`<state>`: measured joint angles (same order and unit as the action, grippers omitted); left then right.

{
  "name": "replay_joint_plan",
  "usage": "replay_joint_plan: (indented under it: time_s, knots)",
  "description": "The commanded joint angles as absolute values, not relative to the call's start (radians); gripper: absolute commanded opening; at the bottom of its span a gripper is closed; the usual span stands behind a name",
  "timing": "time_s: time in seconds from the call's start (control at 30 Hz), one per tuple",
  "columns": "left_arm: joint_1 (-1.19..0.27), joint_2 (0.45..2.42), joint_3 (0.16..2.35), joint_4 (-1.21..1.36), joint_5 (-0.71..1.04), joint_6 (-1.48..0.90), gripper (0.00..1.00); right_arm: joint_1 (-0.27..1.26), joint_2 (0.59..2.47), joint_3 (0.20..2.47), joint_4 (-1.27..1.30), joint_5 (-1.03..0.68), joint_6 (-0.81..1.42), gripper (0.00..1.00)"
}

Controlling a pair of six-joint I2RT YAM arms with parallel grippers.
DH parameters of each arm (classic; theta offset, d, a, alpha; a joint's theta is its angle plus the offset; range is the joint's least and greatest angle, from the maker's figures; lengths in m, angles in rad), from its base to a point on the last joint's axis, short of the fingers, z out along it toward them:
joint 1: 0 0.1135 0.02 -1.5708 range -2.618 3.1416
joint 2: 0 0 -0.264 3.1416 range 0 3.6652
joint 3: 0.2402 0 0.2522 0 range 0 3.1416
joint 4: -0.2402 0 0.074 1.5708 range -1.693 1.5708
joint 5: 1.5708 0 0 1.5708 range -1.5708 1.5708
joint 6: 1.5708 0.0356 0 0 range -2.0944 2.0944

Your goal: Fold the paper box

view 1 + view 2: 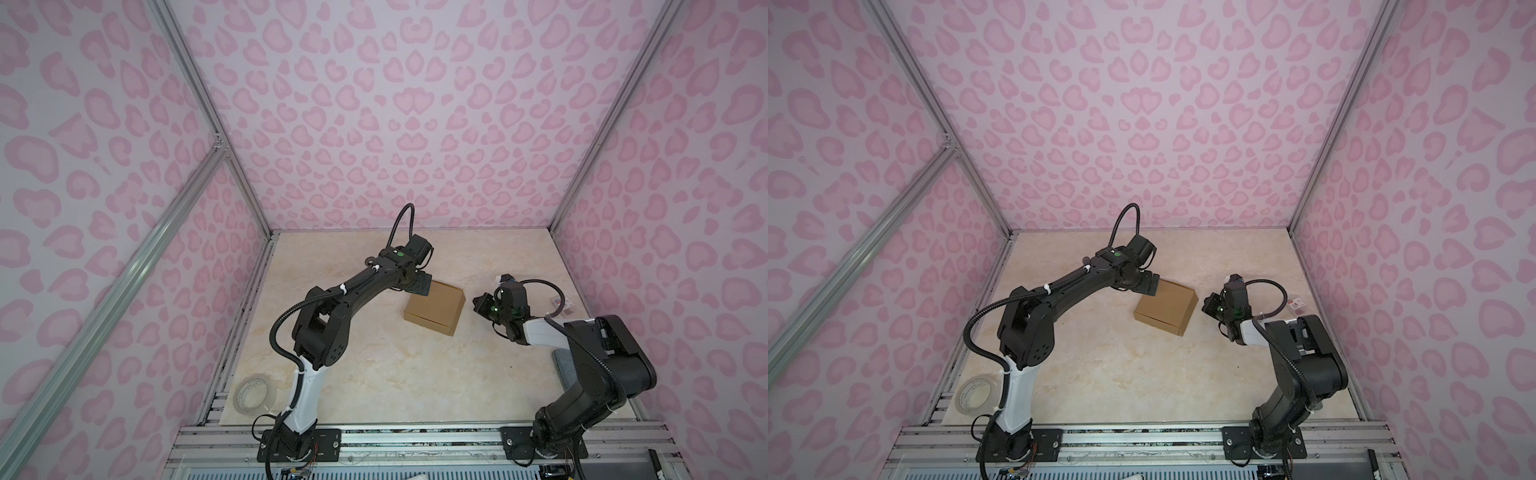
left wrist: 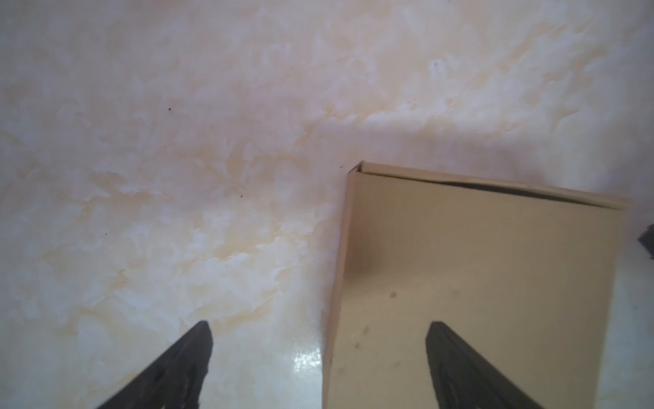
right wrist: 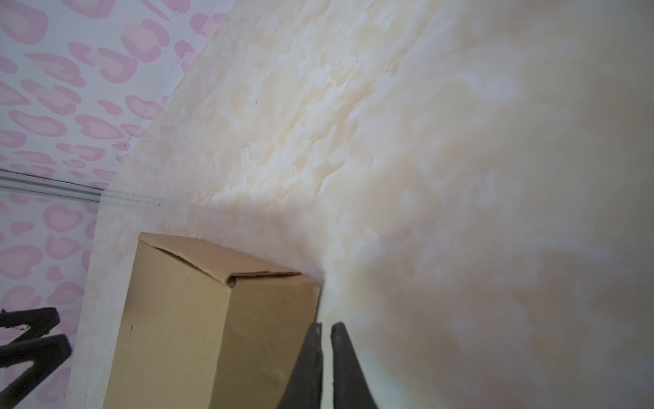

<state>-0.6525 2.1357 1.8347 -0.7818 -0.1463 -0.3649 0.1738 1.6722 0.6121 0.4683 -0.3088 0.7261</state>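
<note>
The paper box (image 1: 434,308) (image 1: 1165,308) is a small square brown cardboard box lying closed on the marble table, near its middle. My left gripper (image 1: 422,286) (image 1: 1150,286) hovers open over the box's far left corner. In the left wrist view the left gripper (image 2: 320,325) straddles the box's side edge: one finger is above the lid (image 2: 477,283), the other above bare table. A thin dark gap shows along one lid edge. My right gripper (image 1: 480,305) (image 3: 325,325) is shut and empty, just off the box's (image 3: 198,318) right side.
A roll of clear tape (image 1: 251,392) (image 1: 974,395) lies at the table's front left corner. A small clear packet with a red-white label (image 1: 563,305) (image 1: 1295,304) sits by the right wall. A grey pad (image 1: 563,368) lies under the right arm. Pink patterned walls enclose the table.
</note>
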Motion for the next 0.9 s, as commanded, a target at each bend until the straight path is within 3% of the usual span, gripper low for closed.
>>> replay_joint_plan:
  time_s: [0.0,0.53,0.87]
  knots:
    - [-0.623,2.149,1.826,-0.793,-0.141,-0.354,0.97,0.174,1.710,0.624,0.548,-0.335,0.755,0.11]
    - [-0.613,2.222,1.850,-0.774,-0.043,-0.353,0.97,0.219,1.830,0.670,0.617,-0.344,0.771,0.11]
    - [-0.627,2.235,1.815,-0.735,0.009,-0.338,0.97,0.246,1.865,0.638,0.789,-0.418,0.803,0.10]
